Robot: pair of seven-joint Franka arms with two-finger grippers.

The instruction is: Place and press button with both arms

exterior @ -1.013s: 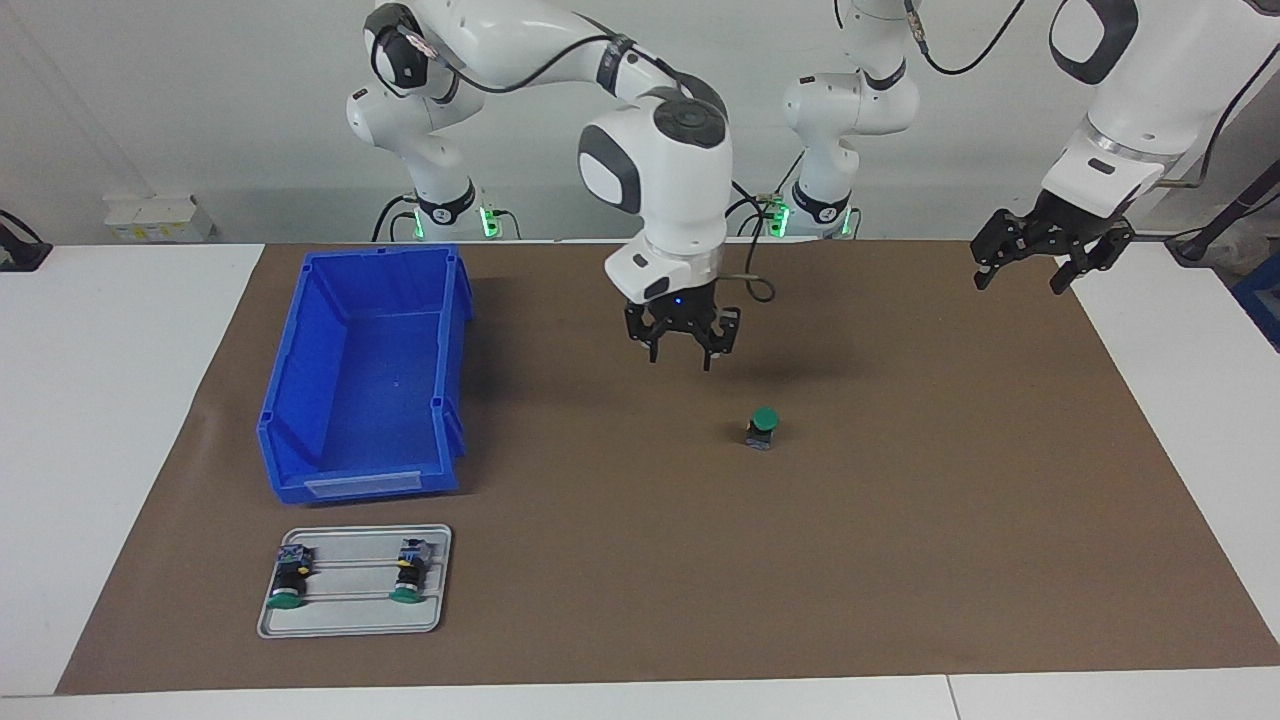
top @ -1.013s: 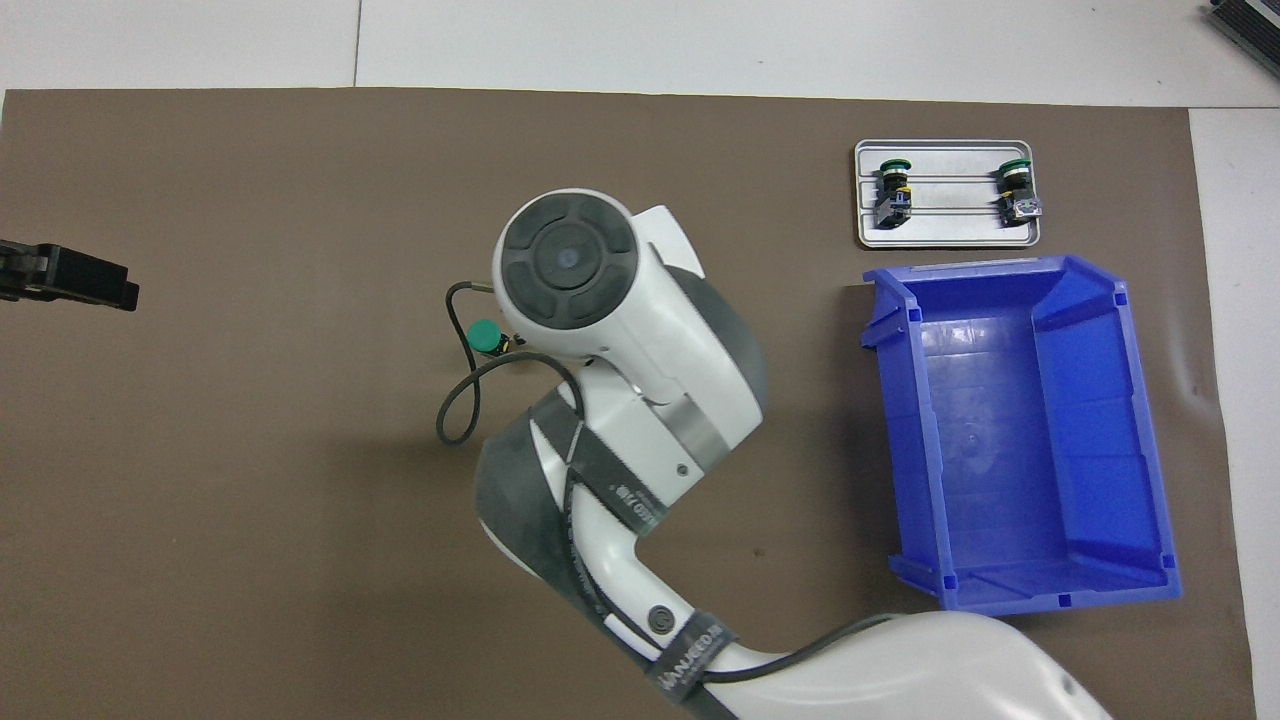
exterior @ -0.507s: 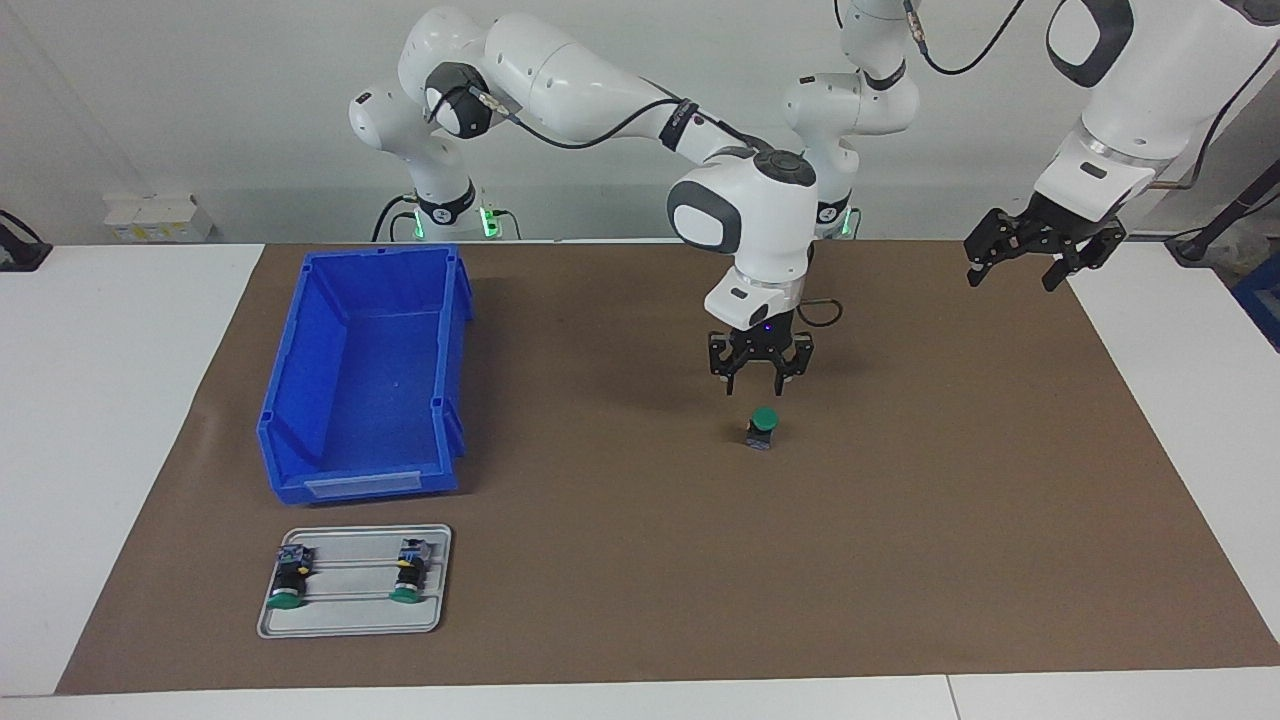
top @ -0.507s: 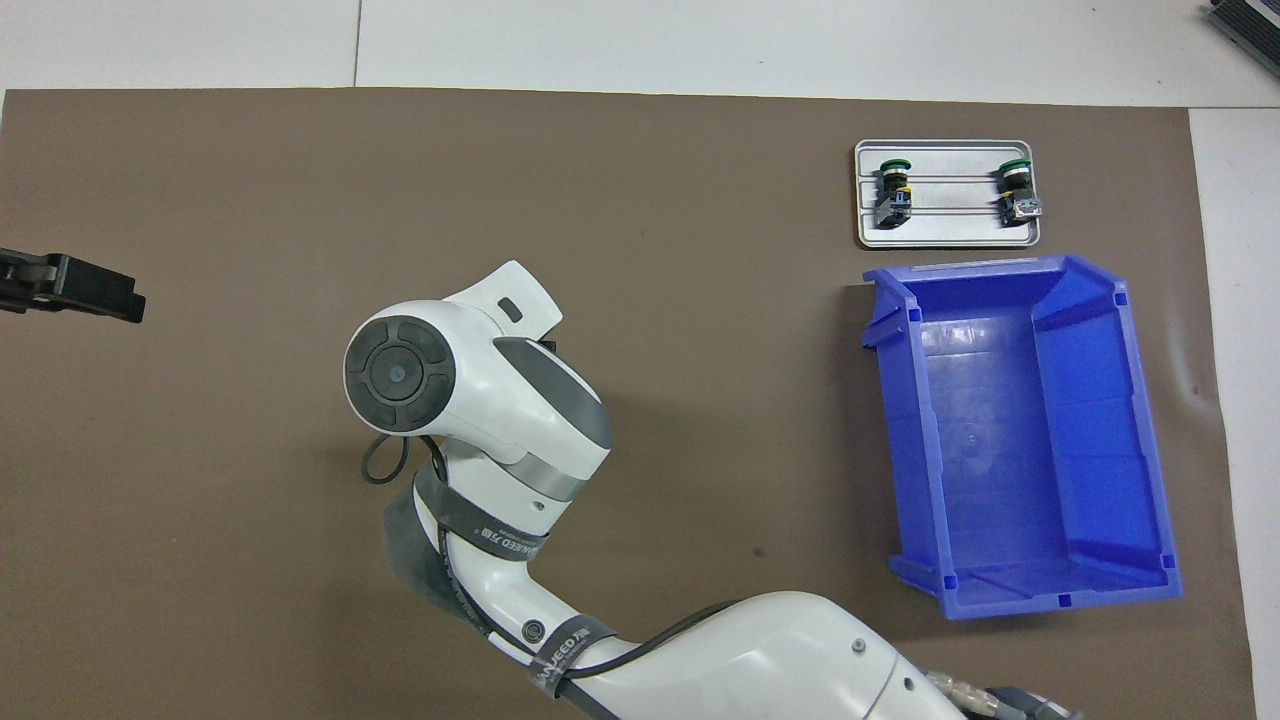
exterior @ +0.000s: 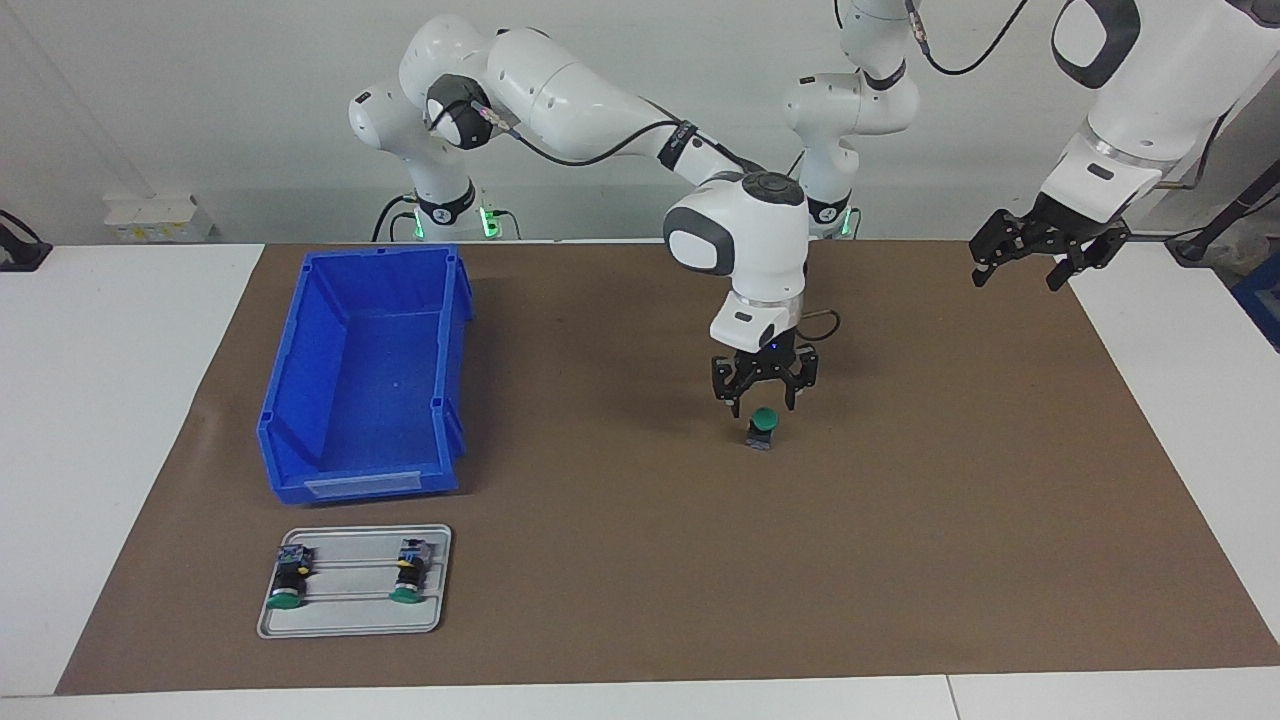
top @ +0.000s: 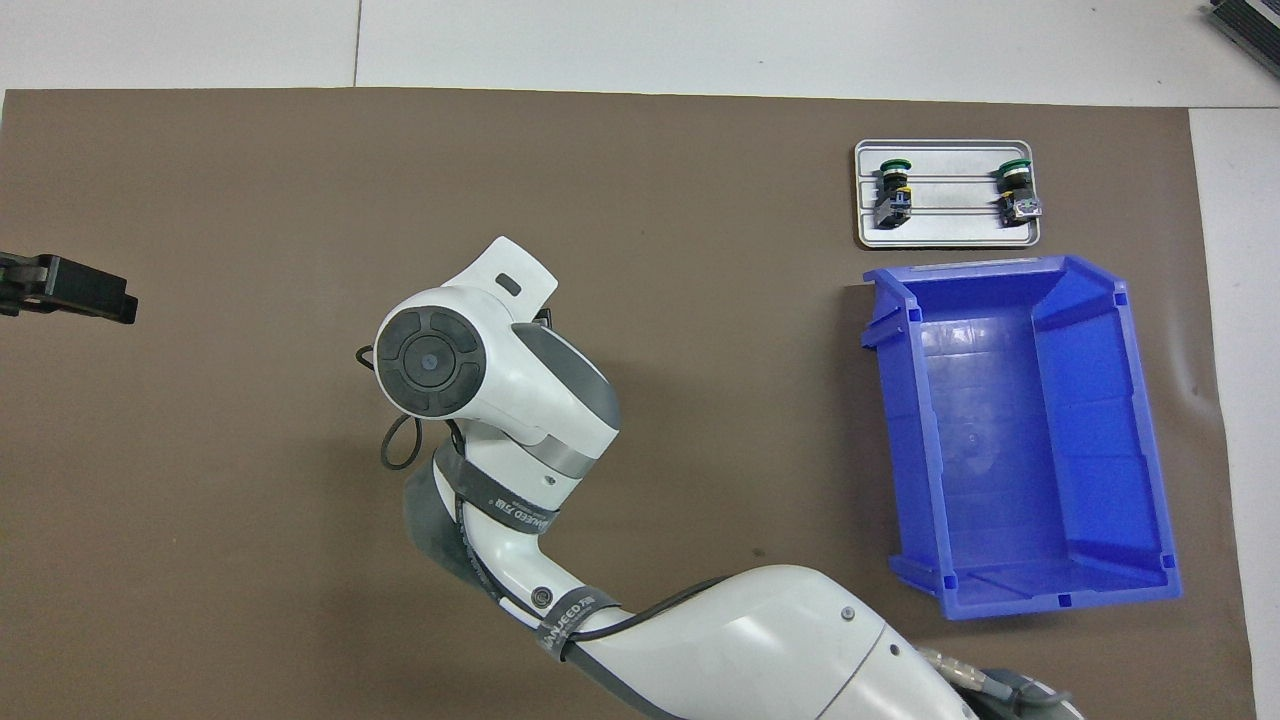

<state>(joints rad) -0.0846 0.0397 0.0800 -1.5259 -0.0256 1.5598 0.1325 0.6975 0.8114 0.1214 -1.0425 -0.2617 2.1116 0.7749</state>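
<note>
Now you see the button (exterior: 763,428) standing upright on the brown mat (exterior: 900,560), about in the middle of the table, with its green cap on top and the dark body under it. Your right gripper (exterior: 764,398) hangs directly over this button, with the fingers spread apart and the tips at each side of the green cap, just above it. From the facing view you cannot tell if a fingertip touches the cap; nothing is pinched. In the overhead view the right arm (top: 480,390) covers the button completely, so you do not find it there.

Your left gripper (exterior: 1040,258) is up in the air over the edge of the mat at the left arm's end of the table, well apart from the button. Its fingers are spread wide and they hold nothing. In the overhead view only its dark tip (top: 70,290) shows at the border.

Toward the right arm's end of the table stands a blue bin (exterior: 300,440), open at the top, with nothing visible inside. Just beside it, farther from the robots, lies a grey tray (exterior: 350,625). On this tray two other buttons (exterior: 288,580) lie on their sides, parallel, apart from each other, with the green caps pointing away from the robots.
</note>
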